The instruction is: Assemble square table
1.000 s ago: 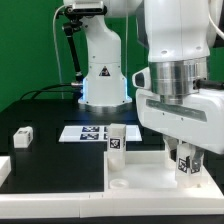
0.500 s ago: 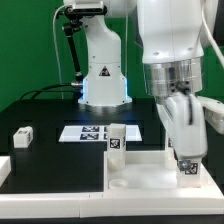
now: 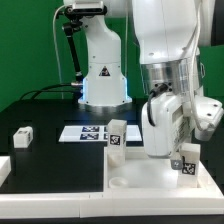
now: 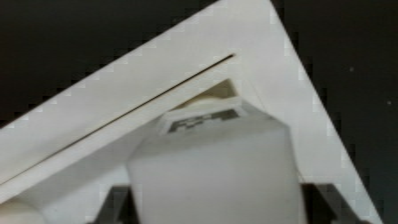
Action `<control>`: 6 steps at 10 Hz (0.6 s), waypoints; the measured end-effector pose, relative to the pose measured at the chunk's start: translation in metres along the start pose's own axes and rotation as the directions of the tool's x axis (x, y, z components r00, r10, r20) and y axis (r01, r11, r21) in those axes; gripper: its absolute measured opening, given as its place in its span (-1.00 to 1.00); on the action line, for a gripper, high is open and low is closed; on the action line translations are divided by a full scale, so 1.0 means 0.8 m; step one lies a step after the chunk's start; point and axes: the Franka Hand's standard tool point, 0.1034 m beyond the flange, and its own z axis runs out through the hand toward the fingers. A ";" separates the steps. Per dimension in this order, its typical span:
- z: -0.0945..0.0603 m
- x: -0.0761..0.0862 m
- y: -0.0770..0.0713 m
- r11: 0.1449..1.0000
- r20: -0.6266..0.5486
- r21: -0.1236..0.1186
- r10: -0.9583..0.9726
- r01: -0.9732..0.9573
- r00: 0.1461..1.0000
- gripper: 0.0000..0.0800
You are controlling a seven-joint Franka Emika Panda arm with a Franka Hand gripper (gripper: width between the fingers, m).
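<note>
Nearest the camera, filling the lower frame of the exterior view, the square tabletop [image 3: 150, 170] lies flat on the black counter [image 3: 40, 110], its raised rim and a round corner socket [image 3: 119, 183] facing up, probably so the legs can be driven in from above. At the lower right of the frame the claw [image 3: 183, 160] holds a tagged peg leg [image 3: 187, 165] over the slab's right-hand corner; the leg's long axis runs roughly vertical, perhaps slightly tilted, with its tag facing the camera. The wrist view shows the leg [image 4: 214, 165] between the two dark fingers [image 4: 111, 205], so the claw reads as clenched on it, and a corner of the tabletop [image 4: 196, 70] beyond it; whether the leg's foot is already seated in a socket cannot be told. The wrist is rolled sideways, which suggests a screwing turn in hand. On the slab's far left corner, centre frame, a second leg [image 3: 116, 136] stands upright, tag forward. Behind it the marker board [image 3: 88, 132] lies flat. At the left edge, mid-height, a third tagged piece [image 3: 21, 134] rests on the counter, well apart from the rest. Farthest back, the arm's white base [image 3: 102, 70] rises at upper centre.
</note>
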 end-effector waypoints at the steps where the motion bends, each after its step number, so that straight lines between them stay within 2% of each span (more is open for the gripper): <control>1: 0.000 0.000 0.000 1.000 -0.003 0.002 -0.025 0.025 1.000 -0.24; 2: 0.002 0.001 0.001 0.999 -0.004 0.000 -0.034 0.034 0.999 -0.02; 3: 0.002 0.001 0.001 0.999 -0.004 0.000 -0.035 0.035 0.999 -0.02; 4: -0.001 0.001 0.001 0.998 -0.002 0.005 -0.055 0.055 0.998 0.33; 5: -0.012 0.002 0.002 0.997 0.005 0.012 -0.081 0.081 0.997 0.53; 6: -0.027 0.004 0.003 0.993 0.013 0.020 -0.114 0.113 0.993 0.53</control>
